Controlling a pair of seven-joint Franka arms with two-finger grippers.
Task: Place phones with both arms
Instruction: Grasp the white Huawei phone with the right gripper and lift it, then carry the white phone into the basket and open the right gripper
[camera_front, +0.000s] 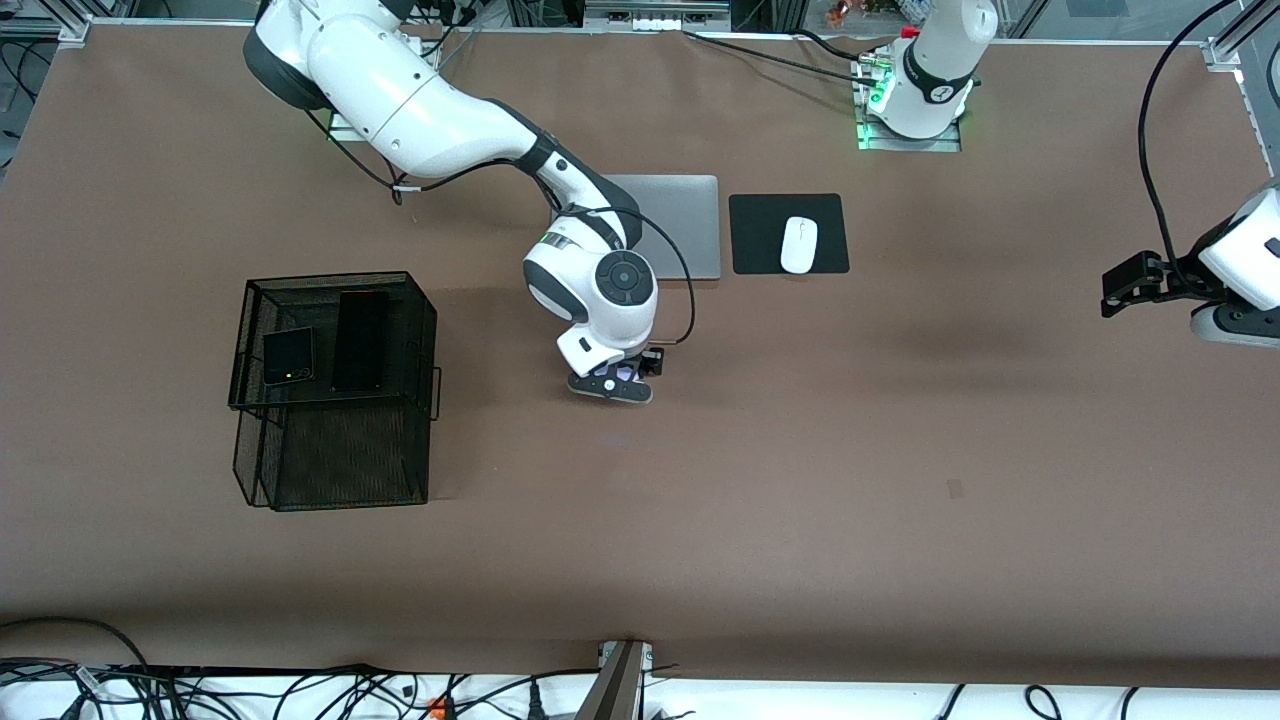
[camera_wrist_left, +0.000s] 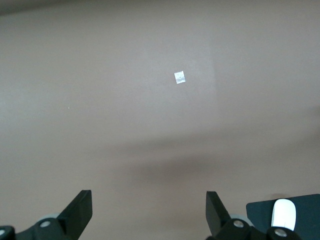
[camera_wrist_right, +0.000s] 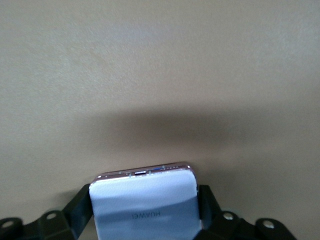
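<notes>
My right gripper (camera_front: 612, 388) is closing on the small squarish pale lavender phone (camera_wrist_right: 142, 206), low over the bare table, a little nearer the front camera than the silver laptop. Its fingers (camera_wrist_right: 80, 206) are at the phone's two sides. A sliver of the lavender phone (camera_front: 625, 374) shows under the wrist in the front view. The small squarish black phone (camera_front: 288, 355) and the long slim black slab (camera_front: 360, 340) lie on the top tier of the black wire basket (camera_front: 415, 300). My left gripper (camera_front: 1125, 285) waits open and empty (camera_wrist_left: 148, 210) over the left arm's end of the table.
A silver laptop (camera_front: 685, 225) lies closed near the robots' bases, with a black mouse pad (camera_front: 760, 235) and a white mouse (camera_front: 798, 244) beside it. The mouse (camera_wrist_left: 283, 214) also shows in the left wrist view. A small pale tape square (camera_wrist_left: 180, 77) marks the table.
</notes>
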